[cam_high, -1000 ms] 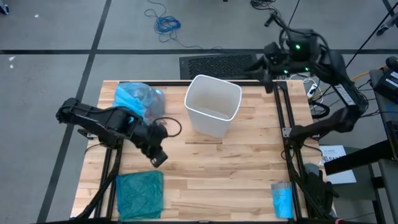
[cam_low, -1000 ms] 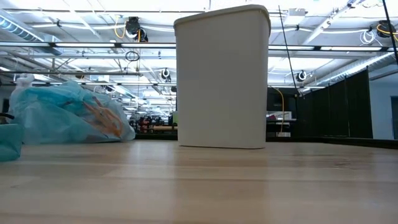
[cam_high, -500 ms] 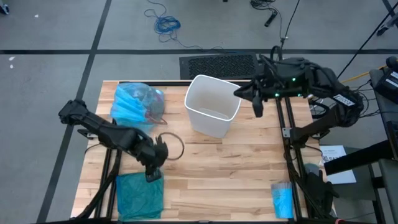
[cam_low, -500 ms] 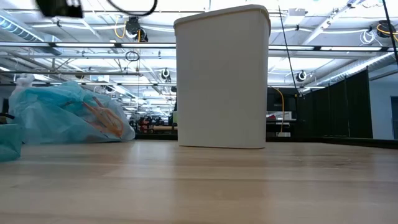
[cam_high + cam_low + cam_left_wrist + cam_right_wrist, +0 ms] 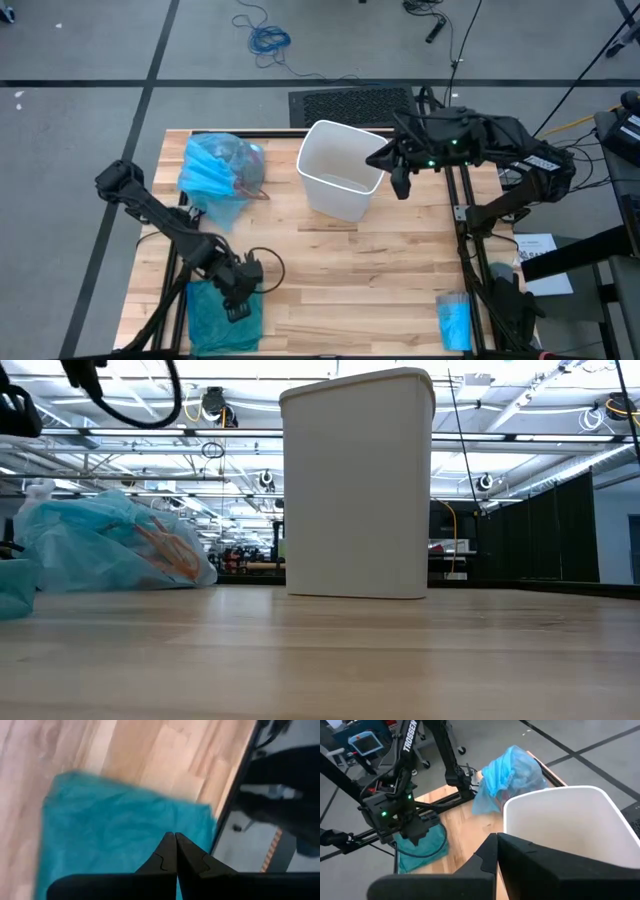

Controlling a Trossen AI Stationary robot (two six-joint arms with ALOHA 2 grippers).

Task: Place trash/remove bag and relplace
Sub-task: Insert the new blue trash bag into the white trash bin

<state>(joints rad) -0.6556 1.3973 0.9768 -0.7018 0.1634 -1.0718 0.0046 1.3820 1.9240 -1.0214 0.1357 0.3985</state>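
High view: a white bin [image 5: 343,183] stands upright on the far middle of the wooden table [image 5: 380,280], with no liner in it. To its left, at the far left of the table, lies the bag [image 5: 216,170], light sky-blue, crumpled and bulging; something brownish shows through the plastic, probably the trash, though the view is too poor to be sure. A teal bag [image 5: 222,312] lies flat at the near left corner, and a small blue roll [image 5: 453,320] lies at the near right corner.

The left gripper [image 5: 237,303] hangs over the far right edge of the teal bag, well apart from the bin. Its wrist view shows both fingers pressed together into a single point above the teal plastic, with nothing between them.

The right gripper [image 5: 397,180] hovers just beside the right wall of the bin, near the rim. In its wrist view the fingers are closed against each other, empty, pointing towards the bin's open mouth; the sky-blue bag and the left arm show beyond.

Low view: the bin fills the middle, the bag lies to its left on the table, and a corner of the teal bag shows at the left edge. Part of a dark arm and a loop of cable [image 5: 140,395] hang at the upper left.
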